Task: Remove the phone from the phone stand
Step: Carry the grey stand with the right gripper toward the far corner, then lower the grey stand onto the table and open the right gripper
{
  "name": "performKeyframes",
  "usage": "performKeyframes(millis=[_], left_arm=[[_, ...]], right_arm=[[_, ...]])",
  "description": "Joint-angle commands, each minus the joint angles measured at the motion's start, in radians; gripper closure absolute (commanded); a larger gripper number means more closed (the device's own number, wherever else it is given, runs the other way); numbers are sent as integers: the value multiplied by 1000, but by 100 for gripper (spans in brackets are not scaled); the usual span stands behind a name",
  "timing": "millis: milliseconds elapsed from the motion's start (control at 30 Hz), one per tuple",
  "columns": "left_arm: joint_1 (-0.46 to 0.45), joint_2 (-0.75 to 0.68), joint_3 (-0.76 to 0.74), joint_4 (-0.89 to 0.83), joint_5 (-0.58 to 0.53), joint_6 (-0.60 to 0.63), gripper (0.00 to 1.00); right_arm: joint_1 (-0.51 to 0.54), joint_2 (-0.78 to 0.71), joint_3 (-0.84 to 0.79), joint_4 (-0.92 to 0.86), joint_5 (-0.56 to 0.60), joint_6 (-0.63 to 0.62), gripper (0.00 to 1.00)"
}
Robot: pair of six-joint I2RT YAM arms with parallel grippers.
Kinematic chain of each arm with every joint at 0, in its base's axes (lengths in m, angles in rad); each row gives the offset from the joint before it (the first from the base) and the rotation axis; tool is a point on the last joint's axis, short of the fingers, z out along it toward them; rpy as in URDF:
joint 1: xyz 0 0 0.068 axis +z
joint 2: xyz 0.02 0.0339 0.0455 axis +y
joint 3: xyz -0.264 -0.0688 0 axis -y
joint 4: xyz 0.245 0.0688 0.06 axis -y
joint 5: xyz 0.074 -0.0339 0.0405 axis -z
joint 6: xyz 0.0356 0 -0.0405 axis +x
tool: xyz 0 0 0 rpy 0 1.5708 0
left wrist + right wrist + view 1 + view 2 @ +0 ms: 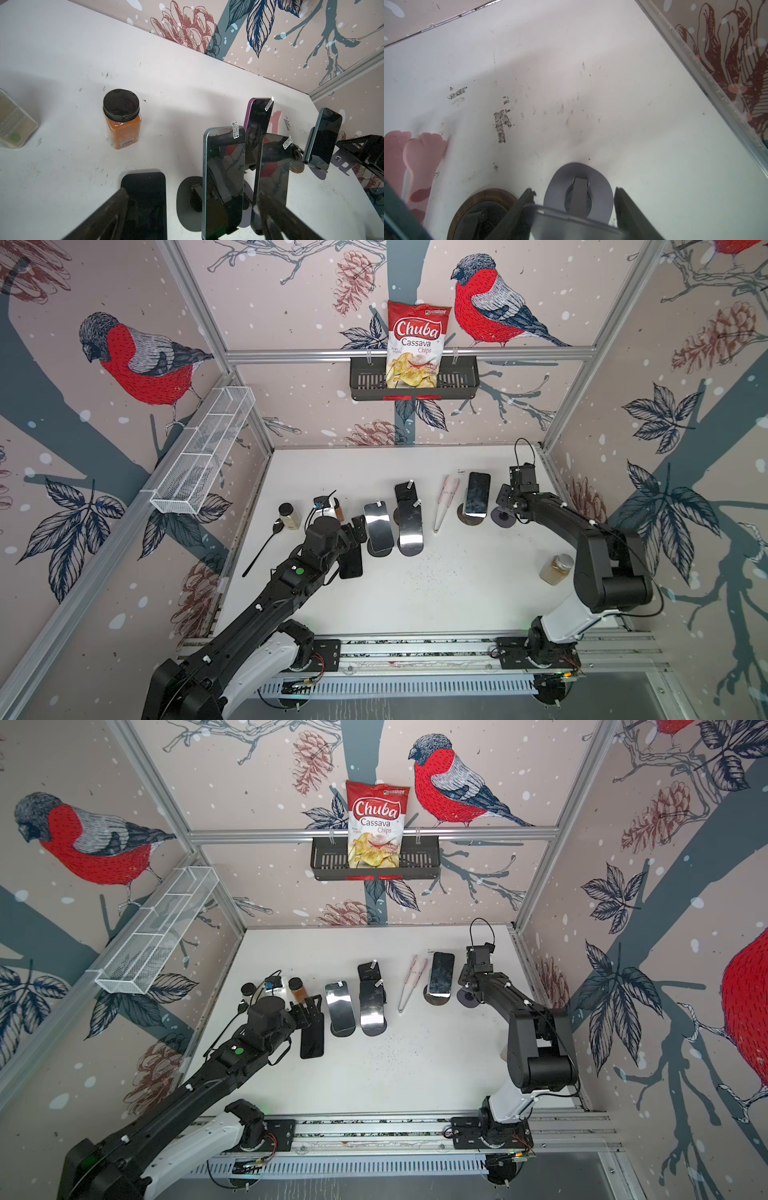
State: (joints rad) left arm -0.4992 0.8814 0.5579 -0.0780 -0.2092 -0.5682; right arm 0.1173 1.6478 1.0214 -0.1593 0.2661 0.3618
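Observation:
My right gripper [574, 199] is shut on the grey plate of a phone [571, 220] stand, whose rounded edge spans the gap between the fingers. Just beyond it is the stand's lavender base; there is no phone on the stand. In both top views the gripper [508, 499] partly hides that plate, and the stand's base [503, 517] shows below it. My left gripper [357, 529] is open and holds nothing. It hovers over a black phone [351, 568] lying flat on the table, next to a teal phone [224, 176] propped on a dark stand [187, 197].
Three more phones stand on stands: two mid-table [409, 524] [405, 491] and one on a brown base [477, 495]. Pink tongs, spice jars [289, 516] [557, 568], an orange jar [122, 120] and a black spoon [266, 547] lie around. A chips bag [415, 344] sits in the wall basket.

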Motion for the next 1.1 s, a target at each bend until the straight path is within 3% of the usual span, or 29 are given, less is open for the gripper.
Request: performKeyframes(millis=[0, 233, 533, 767, 1067], left_arm=[[1, 4, 14, -4, -2, 12, 4], [1, 27, 32, -38, -25, 2, 4], [1, 54, 52, -101, -80, -37, 3], [1, 78, 74, -156, -157, -98, 3], [-10, 124, 173, -278, -187, -141, 3]], right_arm=[[-2, 16, 10, 21, 18, -15, 38], [-6, 1, 8, 21, 20, -6, 21], [4, -144, -3, -3, 29, 44, 1], [76, -264, -29, -36, 18, 62, 1], [296, -342, -64, -109, -1, 40, 1]])
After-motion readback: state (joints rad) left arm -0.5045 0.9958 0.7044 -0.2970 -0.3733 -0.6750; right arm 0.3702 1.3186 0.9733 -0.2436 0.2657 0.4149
